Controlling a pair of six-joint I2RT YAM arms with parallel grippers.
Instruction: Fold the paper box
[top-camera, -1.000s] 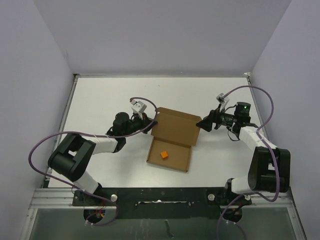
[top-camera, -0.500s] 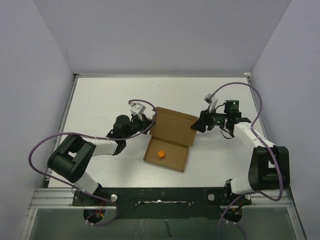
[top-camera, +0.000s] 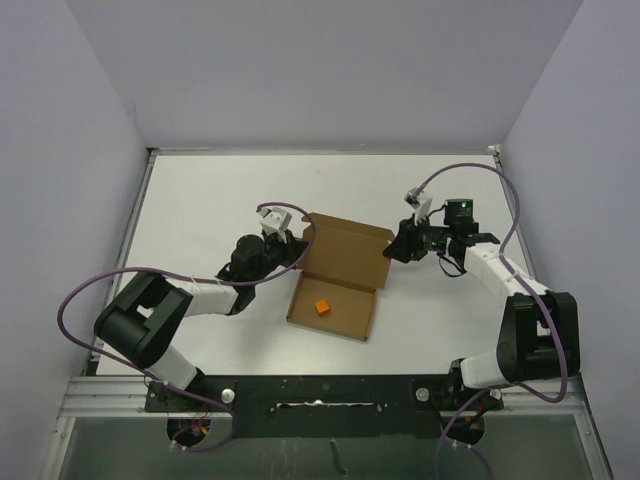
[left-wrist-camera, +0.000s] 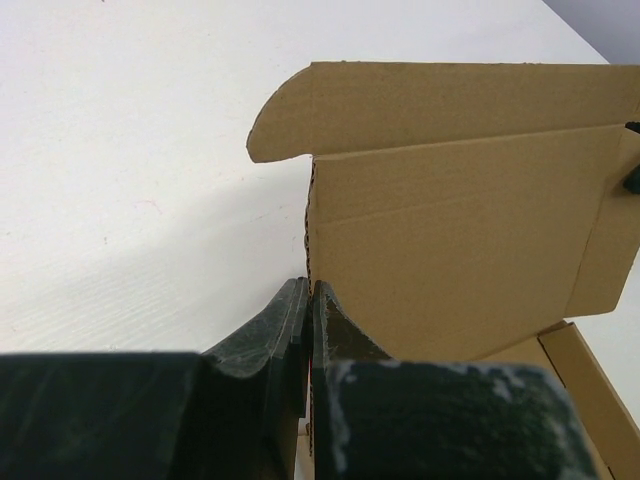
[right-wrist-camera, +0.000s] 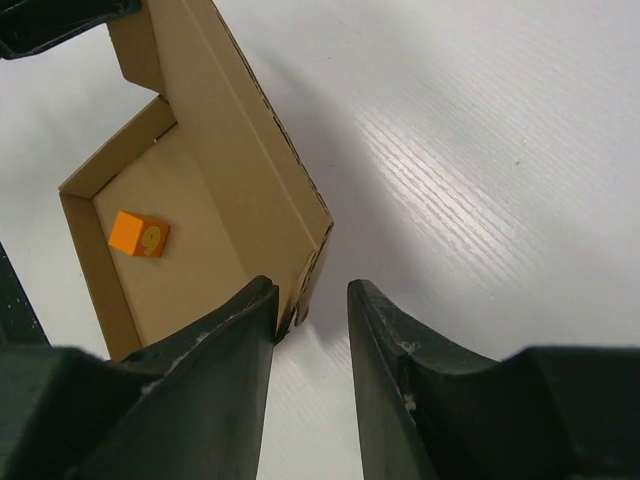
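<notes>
The brown paper box (top-camera: 336, 283) lies mid-table with its lid (top-camera: 345, 250) raised along the far side. A small orange cube (top-camera: 322, 307) rests in its tray. My left gripper (top-camera: 297, 246) is shut on the lid's left edge, and the thin cardboard (left-wrist-camera: 450, 240) is pinched between its fingertips (left-wrist-camera: 310, 296). My right gripper (top-camera: 393, 250) is at the lid's right corner. In the right wrist view its jaws (right-wrist-camera: 312, 300) stand apart. The box's side flap (right-wrist-camera: 300, 270) lies against the left finger, with a gap to the right finger. The cube (right-wrist-camera: 139, 234) shows inside the tray.
White tabletop (top-camera: 210, 200) is enclosed by pale walls on three sides. Purple cables loop from both arms. A metal rail with the arm bases (top-camera: 320, 395) runs along the near edge.
My right gripper has moved left to the lid's right corner and its jaws have narrowed. The box has shifted slightly left. The left gripper has stayed shut on the lid edge.
</notes>
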